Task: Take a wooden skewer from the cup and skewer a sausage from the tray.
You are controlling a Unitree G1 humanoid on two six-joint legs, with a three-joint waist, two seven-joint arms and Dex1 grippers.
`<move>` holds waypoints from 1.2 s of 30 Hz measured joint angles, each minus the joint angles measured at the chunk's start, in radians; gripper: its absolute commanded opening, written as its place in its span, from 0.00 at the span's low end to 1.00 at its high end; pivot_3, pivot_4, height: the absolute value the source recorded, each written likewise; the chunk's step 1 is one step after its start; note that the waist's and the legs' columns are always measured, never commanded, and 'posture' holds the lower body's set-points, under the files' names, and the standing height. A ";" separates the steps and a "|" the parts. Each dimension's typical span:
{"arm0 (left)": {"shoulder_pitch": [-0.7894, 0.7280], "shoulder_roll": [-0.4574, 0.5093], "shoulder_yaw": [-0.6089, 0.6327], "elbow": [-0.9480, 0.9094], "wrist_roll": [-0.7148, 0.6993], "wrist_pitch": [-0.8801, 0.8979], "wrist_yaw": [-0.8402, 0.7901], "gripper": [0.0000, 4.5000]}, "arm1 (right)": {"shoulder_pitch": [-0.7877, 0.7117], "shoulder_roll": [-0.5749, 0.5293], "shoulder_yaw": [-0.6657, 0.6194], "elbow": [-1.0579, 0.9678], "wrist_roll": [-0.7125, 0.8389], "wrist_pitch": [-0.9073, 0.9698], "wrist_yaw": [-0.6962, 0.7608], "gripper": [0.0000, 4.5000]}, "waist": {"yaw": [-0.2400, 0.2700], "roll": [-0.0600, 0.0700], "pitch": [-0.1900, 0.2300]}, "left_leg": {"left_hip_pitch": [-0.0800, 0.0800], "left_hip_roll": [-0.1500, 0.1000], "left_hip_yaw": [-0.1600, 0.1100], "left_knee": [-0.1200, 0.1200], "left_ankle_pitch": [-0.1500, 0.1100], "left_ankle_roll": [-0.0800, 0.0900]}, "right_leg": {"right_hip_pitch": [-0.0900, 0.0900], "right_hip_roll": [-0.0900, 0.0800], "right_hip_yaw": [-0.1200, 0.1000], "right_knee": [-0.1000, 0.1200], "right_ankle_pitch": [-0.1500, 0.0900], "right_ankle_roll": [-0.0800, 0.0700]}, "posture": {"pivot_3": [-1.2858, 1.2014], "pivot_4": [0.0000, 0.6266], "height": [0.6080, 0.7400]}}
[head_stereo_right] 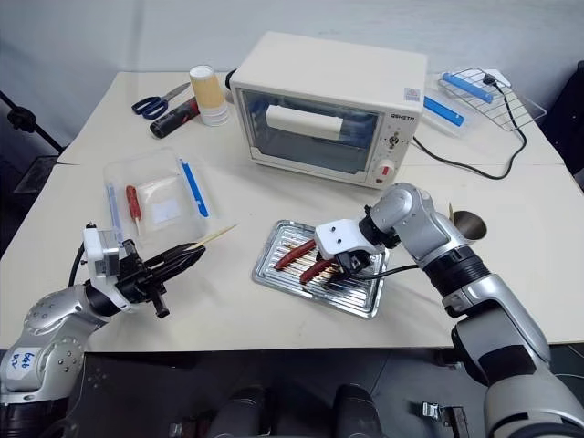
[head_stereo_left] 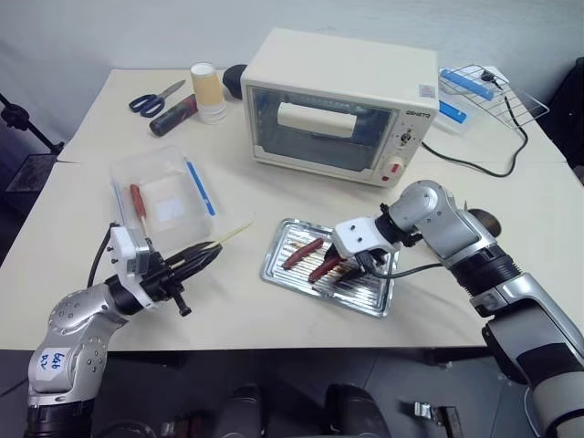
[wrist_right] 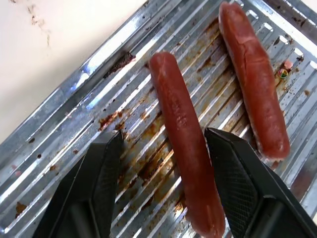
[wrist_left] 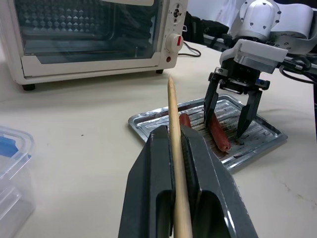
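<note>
The sausage (wrist_right: 183, 144) lies on the tray (wrist_right: 59, 124), right between my right fingers (wrist_right: 106, 173); its long way runs along the gap, so they stand half wide, one each side; my left fingers (wrist_left: 158, 163) pinch the wooden skewer (wrist_left: 174, 148), its tip pointing toward the oven.

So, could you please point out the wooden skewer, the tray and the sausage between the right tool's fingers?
wooden skewer (wrist_left: 173, 116): left wrist view, on its shaft above the fingers.
tray (head_stereo_left: 278, 239): left eye view, on its left rim.
sausage (wrist_right: 181, 129): right wrist view, on its middle.
</note>
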State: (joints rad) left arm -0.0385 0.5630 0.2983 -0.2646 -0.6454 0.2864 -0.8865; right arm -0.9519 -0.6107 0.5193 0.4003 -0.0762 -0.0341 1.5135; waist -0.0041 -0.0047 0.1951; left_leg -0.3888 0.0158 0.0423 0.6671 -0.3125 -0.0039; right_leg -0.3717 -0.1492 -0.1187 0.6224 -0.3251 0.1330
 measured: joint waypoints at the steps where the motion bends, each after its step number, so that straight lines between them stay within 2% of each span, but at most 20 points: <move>1: -0.003 -0.001 0.000 0.002 0.000 0.000 0.000 0.00 | 0.000 0.000 0.000 -0.008 -0.005 0.019 -0.003 0.60 | 0.000 0.000 0.000 | 0.000 0.000 0.000 0.000 0.000 0.000 | 0.000 0.000 0.000 0.000 0.000 0.000 | 0.52 0.24 1.00; 2: -0.006 -0.003 -0.001 0.003 0.000 0.000 0.000 0.00 | 0.000 0.000 0.000 -0.015 -0.008 0.035 -0.007 0.60 | 0.000 0.000 0.000 | 0.000 0.000 0.000 0.000 0.000 0.000 | 0.000 0.000 0.000 0.000 0.000 0.000 | 0.52 0.24 1.00; 4: -0.015 -0.008 -0.004 0.003 0.000 0.000 0.000 0.00 | 0.002 0.004 0.000 -0.036 -0.019 0.074 -0.017 0.52 | 0.000 0.000 0.000 | 0.000 0.000 0.000 0.000 0.000 0.000 | 0.000 0.000 0.000 0.000 0.000 0.000 | 0.52 0.24 1.00; 7: -0.026 -0.012 -0.007 0.004 0.000 0.000 0.000 0.00 | 0.008 0.013 0.000 -0.062 -0.027 0.103 -0.028 0.34 | 0.000 0.000 0.000 | 0.000 0.000 0.000 0.000 0.000 0.000 | 0.000 0.000 0.000 0.000 0.000 0.000 | 0.52 0.24 1.00; 16: -0.033 -0.014 -0.022 0.006 0.000 0.001 0.000 0.00 | 0.030 0.022 0.000 -0.123 -0.043 0.134 -0.041 0.34 | 0.000 0.000 0.000 | 0.000 0.000 0.001 0.000 0.000 0.000 | 0.000 0.000 0.000 0.000 0.000 0.000 | 0.52 0.24 1.00; 17: -0.034 -0.014 -0.023 0.006 0.000 0.001 0.000 0.00 | 0.030 0.023 0.000 -0.124 -0.043 0.141 -0.041 0.28 | 0.000 0.000 0.000 | 0.000 0.000 0.001 0.000 0.000 0.000 | 0.000 0.000 0.000 0.000 0.000 0.000 | 0.52 0.24 1.00; 19: -0.035 -0.014 -0.023 0.006 0.000 0.001 0.001 0.00 | 0.030 0.024 0.000 -0.125 -0.043 0.146 -0.041 0.21 | 0.000 0.000 0.000 | 0.000 0.000 0.001 0.000 0.000 0.000 | 0.000 0.000 0.000 0.000 0.000 0.000 | 0.52 0.24 1.00; 21: -0.036 -0.014 -0.024 0.006 0.000 0.002 0.002 0.00 | 0.030 0.028 0.000 -0.132 -0.042 0.150 -0.041 0.08 | 0.000 0.000 0.000 | 0.000 0.000 0.001 0.000 0.000 0.000 | 0.000 0.000 0.001 0.000 0.000 0.000 | 0.52 0.24 1.00; 22: -0.036 -0.014 -0.024 0.006 0.000 0.003 0.002 0.00 | 0.030 0.029 0.000 -0.136 -0.043 0.151 -0.041 0.05 | 0.000 0.000 0.000 | 0.000 0.000 0.001 0.000 0.000 0.000 | 0.000 0.000 0.001 0.000 0.000 0.000 | 0.52 0.24 1.00; 36: -0.037 -0.002 -0.034 0.007 0.005 0.010 -0.006 0.00 | 0.058 0.029 -0.014 -0.181 -0.021 0.199 -0.039 0.05 | 0.001 0.000 0.000 | 0.000 0.000 0.001 0.000 0.000 0.000 | -0.001 0.000 0.001 0.001 0.000 0.000 | 0.52 0.24 1.00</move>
State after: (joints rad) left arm -0.0760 0.5607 0.2641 -0.2581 -0.6405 0.2965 -0.8921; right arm -0.8939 -0.5819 0.5051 0.2196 -0.0967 0.1653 1.4741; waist -0.0033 -0.0047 0.1951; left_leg -0.3889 0.0156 0.0429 0.6671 -0.3125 -0.0039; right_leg -0.3723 -0.1492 -0.1180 0.6229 -0.3251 0.1330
